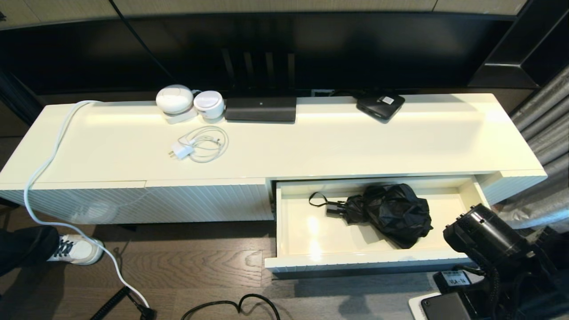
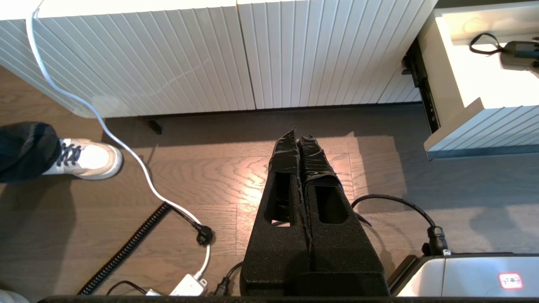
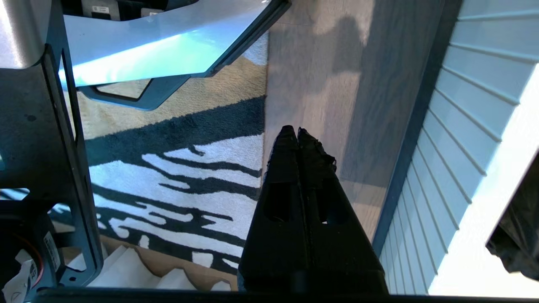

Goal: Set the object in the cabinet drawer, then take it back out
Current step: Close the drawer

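Note:
The cream cabinet drawer (image 1: 355,260) stands pulled out at the right of the cabinet. Inside it lies the black folding umbrella (image 1: 391,213), wrinkly fabric to the right, short handle and wrist loop (image 1: 316,200) to the left. My right arm (image 1: 484,235) hangs just right of the drawer's front corner. Its gripper (image 3: 293,130) is shut and empty over the floor, beside the drawer's fluted front (image 3: 459,139); umbrella fabric (image 3: 518,240) shows past it. My left gripper (image 2: 297,134) is shut, empty, high over the wooden floor, left of the drawer (image 2: 476,122).
On the cabinet top sit two white round devices (image 1: 174,100), a white charger with cable (image 1: 200,144), a long black device (image 1: 260,109) and a flat black box (image 1: 380,105). A white cord (image 1: 44,169) and a person's shoe (image 1: 75,249) are at left. A striped rug (image 3: 168,176) lies behind.

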Controlling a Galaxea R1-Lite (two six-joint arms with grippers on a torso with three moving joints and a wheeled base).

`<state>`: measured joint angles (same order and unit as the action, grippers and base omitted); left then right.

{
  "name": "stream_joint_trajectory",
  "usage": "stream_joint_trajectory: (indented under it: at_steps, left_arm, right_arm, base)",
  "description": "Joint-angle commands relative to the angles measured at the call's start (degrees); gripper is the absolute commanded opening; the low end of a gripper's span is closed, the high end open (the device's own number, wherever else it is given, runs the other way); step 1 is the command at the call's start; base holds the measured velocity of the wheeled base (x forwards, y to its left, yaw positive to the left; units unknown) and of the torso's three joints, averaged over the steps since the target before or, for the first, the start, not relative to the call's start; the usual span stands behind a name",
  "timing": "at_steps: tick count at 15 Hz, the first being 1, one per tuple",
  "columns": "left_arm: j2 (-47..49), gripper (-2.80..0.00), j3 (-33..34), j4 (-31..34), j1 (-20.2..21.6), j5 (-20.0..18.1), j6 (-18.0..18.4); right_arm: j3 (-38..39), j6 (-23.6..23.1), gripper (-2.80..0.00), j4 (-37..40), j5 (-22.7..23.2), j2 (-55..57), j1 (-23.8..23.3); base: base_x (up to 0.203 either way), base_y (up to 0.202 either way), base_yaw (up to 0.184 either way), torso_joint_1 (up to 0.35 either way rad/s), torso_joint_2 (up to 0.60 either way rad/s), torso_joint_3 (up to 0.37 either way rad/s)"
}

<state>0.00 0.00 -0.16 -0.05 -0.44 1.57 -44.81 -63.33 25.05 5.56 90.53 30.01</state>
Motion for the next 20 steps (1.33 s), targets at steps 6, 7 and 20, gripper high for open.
stream_joint_trajectory:
  at_steps: [6,7,20]
  left_arm:
    - [0.1,-2.8,0.1,0.0,0.0,0.0,0.0]
    - [0.1,-2.8,0.1,0.0,0.0,0.0,0.0]
    - [0.1,-2.8,0.1,0.0,0.0,-0.1,0.0]
  right_arm:
    - [-4.1,-0.2,-2.8,0.1,-0.3,6.0,-0.2]
    - [-4.7,-0.1,-2.8,0.0,-0.4,6.4,-0.2]
    - [-7.8,0.0,-2.8,-12.4,-3.1,9.9,-1.9]
  base:
    - [0.0,0.0,0.0,0.0,0.0,0.0]
    - [0.0,0.0,0.0,0.0,0.0,0.0]
    - [0.0,0.0,0.0,0.0,0.0,0.0]
